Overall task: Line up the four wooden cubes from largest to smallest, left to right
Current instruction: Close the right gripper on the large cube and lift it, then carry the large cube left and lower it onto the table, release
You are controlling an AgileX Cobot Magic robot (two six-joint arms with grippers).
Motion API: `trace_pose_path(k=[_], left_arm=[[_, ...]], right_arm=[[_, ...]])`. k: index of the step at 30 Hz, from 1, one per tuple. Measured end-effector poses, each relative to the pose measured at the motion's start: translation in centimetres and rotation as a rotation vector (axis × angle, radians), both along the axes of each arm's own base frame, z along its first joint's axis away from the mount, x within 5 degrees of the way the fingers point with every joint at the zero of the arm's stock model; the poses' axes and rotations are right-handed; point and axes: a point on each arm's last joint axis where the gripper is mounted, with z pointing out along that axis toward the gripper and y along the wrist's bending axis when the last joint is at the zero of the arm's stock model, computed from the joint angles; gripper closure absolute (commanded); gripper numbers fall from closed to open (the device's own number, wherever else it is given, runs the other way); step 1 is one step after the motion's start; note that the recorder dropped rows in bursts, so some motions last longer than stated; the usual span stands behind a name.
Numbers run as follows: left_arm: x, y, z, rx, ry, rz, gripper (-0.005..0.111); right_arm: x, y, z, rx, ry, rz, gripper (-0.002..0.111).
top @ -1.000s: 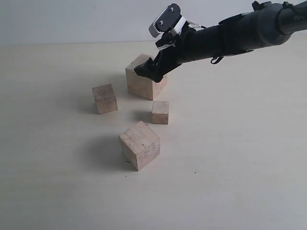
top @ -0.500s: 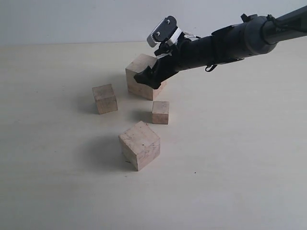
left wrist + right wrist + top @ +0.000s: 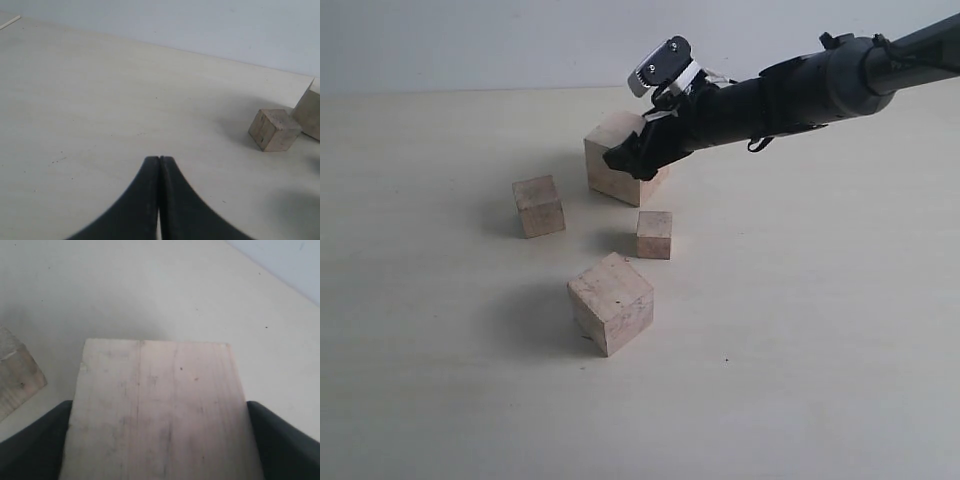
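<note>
Four pale wooden cubes stand on the table. The largest cube (image 3: 611,170) is at the back, the second largest (image 3: 610,303) at the front, a smaller one (image 3: 538,205) on the left and the smallest (image 3: 654,234) in the middle. My right gripper (image 3: 632,158) reaches down over the largest cube (image 3: 160,405); its black fingers (image 3: 282,440) press on two opposite sides. My left gripper (image 3: 159,165) is shut on nothing above bare table, with a small cube (image 3: 274,130) well off to its side. It does not show in the exterior view.
The pale table top (image 3: 800,330) stretches wide on the right and in front. The black right arm (image 3: 790,90) slants in from the upper right. A second cube's corner (image 3: 17,375) lies close beside the held one.
The right gripper has come down from above the largest cube and closed around it. That cube has shifted slightly. The other three cubes have not moved.
</note>
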Motion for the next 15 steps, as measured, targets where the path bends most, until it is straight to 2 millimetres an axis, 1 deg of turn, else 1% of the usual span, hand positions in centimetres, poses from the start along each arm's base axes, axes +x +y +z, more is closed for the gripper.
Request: trace_pose_path(k=[1, 2, 7, 10, 15], left_arm=[[0.0, 0.0, 0.0, 0.000, 0.000, 0.000, 0.107], [0.0, 0.0, 0.0, 0.000, 0.000, 0.000, 0.107], [0.0, 0.0, 0.0, 0.000, 0.000, 0.000, 0.107], [0.0, 0.0, 0.0, 0.000, 0.000, 0.000, 0.107], [0.0, 0.0, 0.0, 0.000, 0.000, 0.000, 0.107]], right_arm=[[0.0, 0.0, 0.0, 0.005, 0.011, -0.001, 0.104], [-0.1, 0.0, 0.0, 0.007, 0.021, 0.001, 0.108], [-0.8, 0.2, 1.1, 0.006, 0.023, 0.072, 0.108], [-1.1, 0.3, 3.1, 0.033, 0.000, 0.106, 0.108], [-2.2, 0.6, 8.0, 0.128, -0.054, 0.198, 0.108]])
